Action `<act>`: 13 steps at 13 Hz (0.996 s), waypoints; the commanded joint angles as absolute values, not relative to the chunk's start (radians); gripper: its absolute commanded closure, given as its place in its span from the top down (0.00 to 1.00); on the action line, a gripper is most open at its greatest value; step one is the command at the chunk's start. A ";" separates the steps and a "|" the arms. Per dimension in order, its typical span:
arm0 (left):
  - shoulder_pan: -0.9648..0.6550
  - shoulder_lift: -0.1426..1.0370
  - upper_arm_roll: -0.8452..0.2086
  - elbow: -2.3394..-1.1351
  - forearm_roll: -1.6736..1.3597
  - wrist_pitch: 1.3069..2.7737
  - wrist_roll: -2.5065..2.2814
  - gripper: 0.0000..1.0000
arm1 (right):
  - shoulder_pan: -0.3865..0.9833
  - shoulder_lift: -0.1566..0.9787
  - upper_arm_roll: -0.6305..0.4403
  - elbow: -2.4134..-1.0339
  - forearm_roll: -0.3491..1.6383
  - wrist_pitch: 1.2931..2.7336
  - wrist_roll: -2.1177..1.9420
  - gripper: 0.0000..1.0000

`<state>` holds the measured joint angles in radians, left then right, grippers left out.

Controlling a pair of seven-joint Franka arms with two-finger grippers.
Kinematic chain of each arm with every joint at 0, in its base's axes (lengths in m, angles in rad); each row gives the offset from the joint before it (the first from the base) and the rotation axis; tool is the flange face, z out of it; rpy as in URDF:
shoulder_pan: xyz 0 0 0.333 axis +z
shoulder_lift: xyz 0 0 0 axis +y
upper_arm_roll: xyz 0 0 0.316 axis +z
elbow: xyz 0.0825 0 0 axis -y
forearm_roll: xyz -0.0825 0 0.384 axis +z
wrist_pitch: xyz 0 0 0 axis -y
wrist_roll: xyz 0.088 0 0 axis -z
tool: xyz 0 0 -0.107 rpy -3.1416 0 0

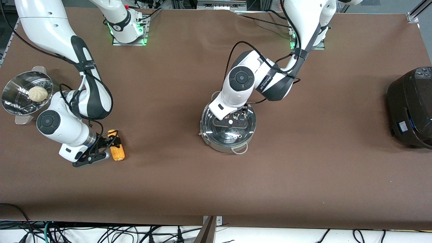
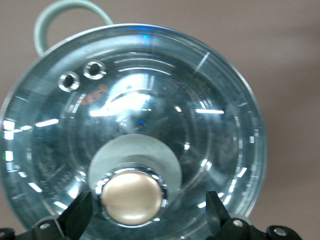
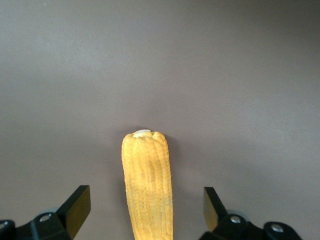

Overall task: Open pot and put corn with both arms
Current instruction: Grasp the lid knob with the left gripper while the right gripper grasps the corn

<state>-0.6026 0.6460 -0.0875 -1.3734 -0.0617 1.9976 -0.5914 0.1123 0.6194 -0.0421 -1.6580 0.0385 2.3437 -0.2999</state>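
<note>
The steel pot [image 1: 228,130] stands mid-table with its glass lid [image 2: 135,135] on and a wire loop handle [image 1: 240,149] at its nearer side. My left gripper [image 1: 235,118] is open just over the lid, its fingers [image 2: 80,215] on either side of the tan knob [image 2: 132,197], not touching it. The yellow-orange corn [image 1: 116,146] lies on the table toward the right arm's end. My right gripper [image 1: 106,144] is open, low over the corn. In the right wrist view the corn [image 3: 148,185] lies between the spread fingers [image 3: 77,207], with gaps on both sides.
A steel steamer pot [image 1: 15,99] holding a pale bun [image 1: 37,93] stands at the right arm's end of the table, farther from the front camera than the corn. A large black cooker [image 1: 411,106] stands at the left arm's end.
</note>
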 commanded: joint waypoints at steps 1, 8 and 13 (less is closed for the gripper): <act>-0.614 0.627 -0.077 -1.367 -0.018 1.965 -0.600 1.00 | 0.106 0.621 -0.038 -1.753 0.058 2.497 -0.368 1.00; -0.617 0.632 -0.075 -1.359 -0.006 1.974 -0.614 1.00 | 0.101 0.652 -0.026 -1.847 0.058 2.663 -0.400 1.00; -0.617 0.640 -0.075 -1.358 0.012 1.979 -0.614 0.92 | 0.075 0.680 -0.023 -1.847 0.058 2.689 -0.431 0.95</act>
<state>-0.6042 0.6417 -0.0865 -1.3672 -0.0116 1.9895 -0.6009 0.0868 0.6790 -0.0352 -1.8384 0.0386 2.6664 -0.4032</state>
